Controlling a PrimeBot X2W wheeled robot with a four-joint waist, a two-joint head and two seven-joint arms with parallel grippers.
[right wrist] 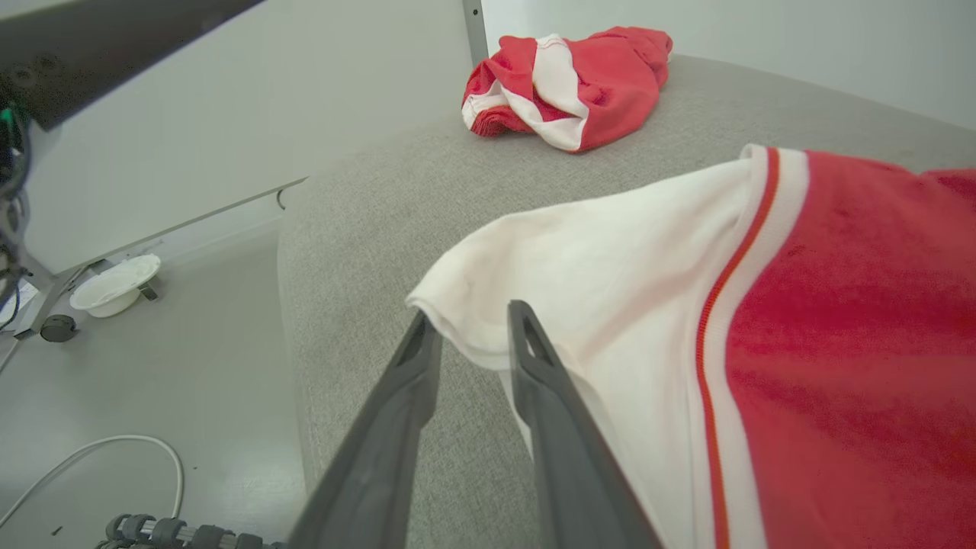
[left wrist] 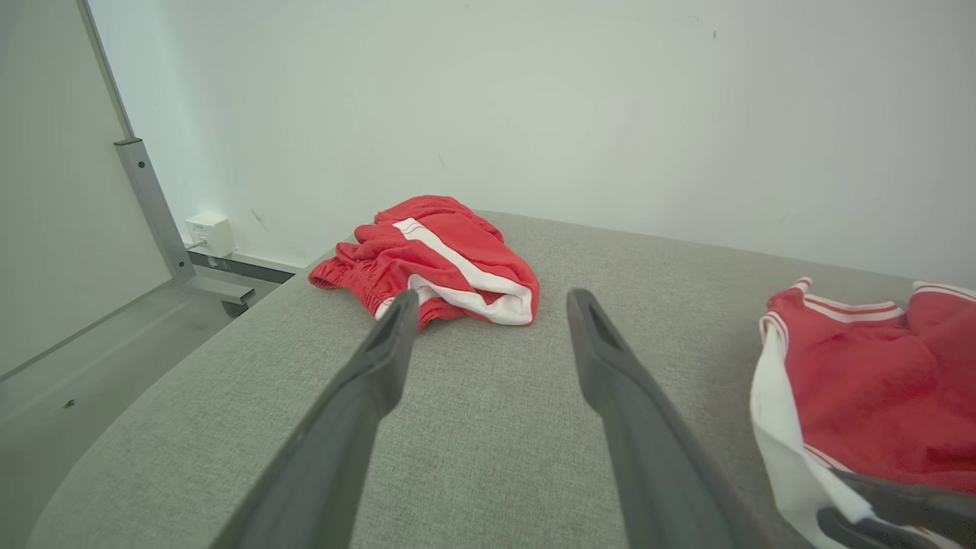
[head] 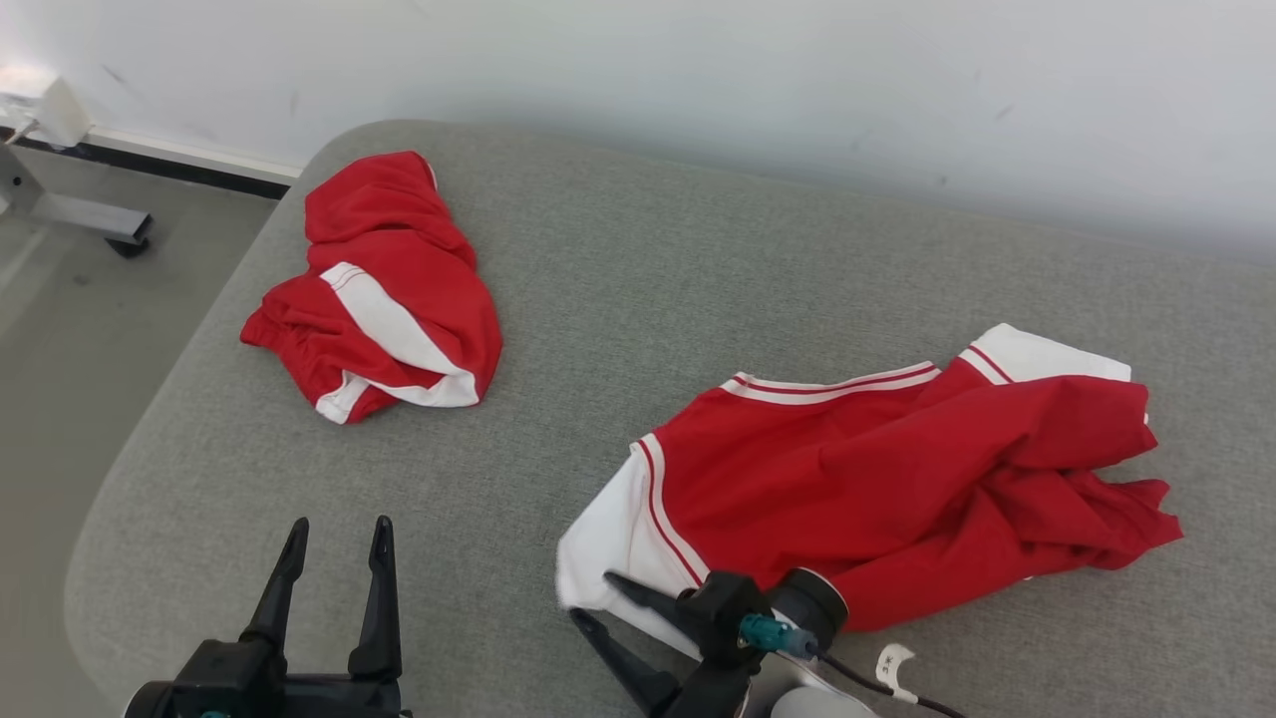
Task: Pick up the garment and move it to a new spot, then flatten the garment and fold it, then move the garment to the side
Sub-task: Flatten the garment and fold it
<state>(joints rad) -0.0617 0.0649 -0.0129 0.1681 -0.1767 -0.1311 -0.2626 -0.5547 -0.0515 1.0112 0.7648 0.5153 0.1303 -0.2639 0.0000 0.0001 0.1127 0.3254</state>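
Red jersey garment with white side panel and striped trim [head: 897, 489] lies crumpled on the right-front part of the grey fabric-covered table [head: 638, 299]. Right gripper [right wrist: 473, 335] is at its white corner; the fingers [right wrist: 549, 396] are partly open with the hem at their tips. The cloth isn't pinched.

Left gripper [head: 334, 558] hovers over bare table, fingers spread, holding nothing.

Second bundle, red shorts with white stripe [head: 384, 289], sits far-left near the table edge, well apart from the jersey.

Handling guess: light, limp knit, no stiffness, will sag and drag when lifted by one point. The corner hem is doubled, so likely the best grip. For flattening, the left should probably take the opposite hem corner.
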